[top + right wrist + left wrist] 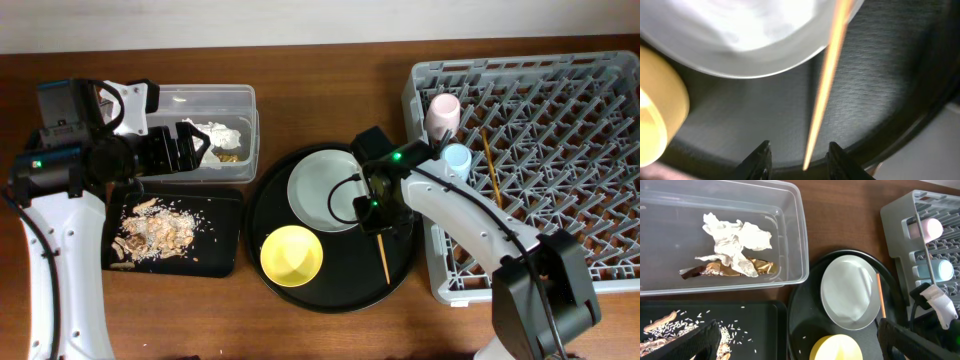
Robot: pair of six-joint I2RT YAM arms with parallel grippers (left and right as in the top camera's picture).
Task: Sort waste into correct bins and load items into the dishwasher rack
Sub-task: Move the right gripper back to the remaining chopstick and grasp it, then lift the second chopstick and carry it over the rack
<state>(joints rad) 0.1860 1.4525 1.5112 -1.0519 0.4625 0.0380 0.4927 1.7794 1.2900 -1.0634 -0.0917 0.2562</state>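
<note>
Right fingers (757, 157) apart, straddling chopstick (827, 85) on round black tray (870, 100), lower center; left fingers (700, 340) apart over clear tub (238, 100), upper left.

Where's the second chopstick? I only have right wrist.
Observer: The second chopstick lies in the rack, beside the blue cup.
Operator: Left gripper busy?
Observer: No. The left gripper is open over the tub, holding nothing.
</note>
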